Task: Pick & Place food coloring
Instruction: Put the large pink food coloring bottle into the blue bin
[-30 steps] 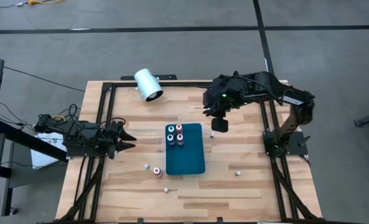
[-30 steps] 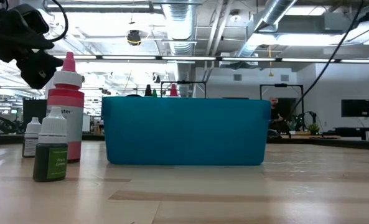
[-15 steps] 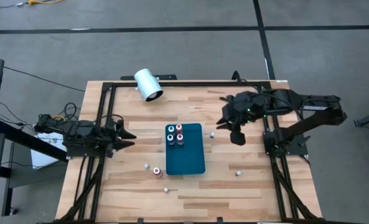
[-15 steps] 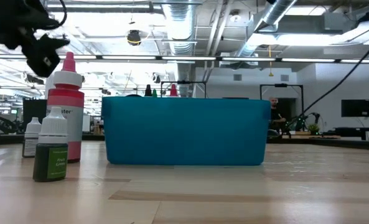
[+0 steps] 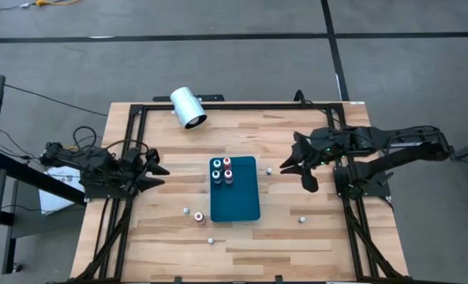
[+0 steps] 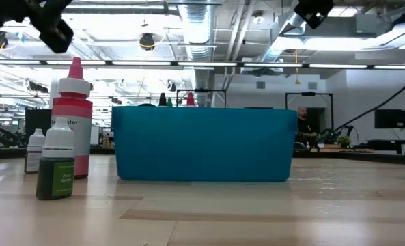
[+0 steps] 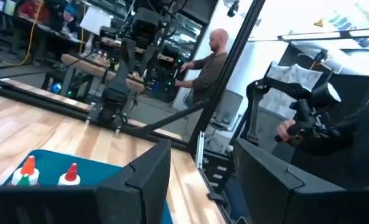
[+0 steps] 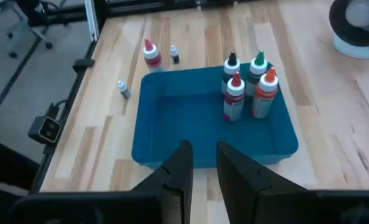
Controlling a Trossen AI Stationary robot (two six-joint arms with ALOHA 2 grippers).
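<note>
The food coloring is a set of small bottles. Several stand upright at the far end of the blue tray point(image 5: 245, 201), around the food coloring bottles in the tray point(image 5: 222, 170) point(image 8: 246, 87). Others stand loose on the table: a red-topped bottle point(image 5: 200, 216) point(image 6: 72, 116), a green bottle point(image 6: 55, 167), a small bottle right of the tray point(image 5: 270, 170) and one nearer point(image 5: 302, 219). My right gripper point(image 5: 295, 172) point(image 8: 203, 174) is nearly closed and hovers right of the tray, facing it. My left gripper point(image 5: 161, 175) point(image 7: 200, 180) is open, left of the tray.
A large white cylinder point(image 5: 188, 107) lies on its side at the table's far left. Black frame rails point(image 5: 131, 158) run along the table's left and right sides. People sit in the room beyond the table. Bare wood lies near of the tray.
My right gripper has drawn back from beside the tray's far right corner toward the table's right edge and a little nearer, its arm stretching out to the right. In the low view my left gripper has risen toward the picture's top.
</note>
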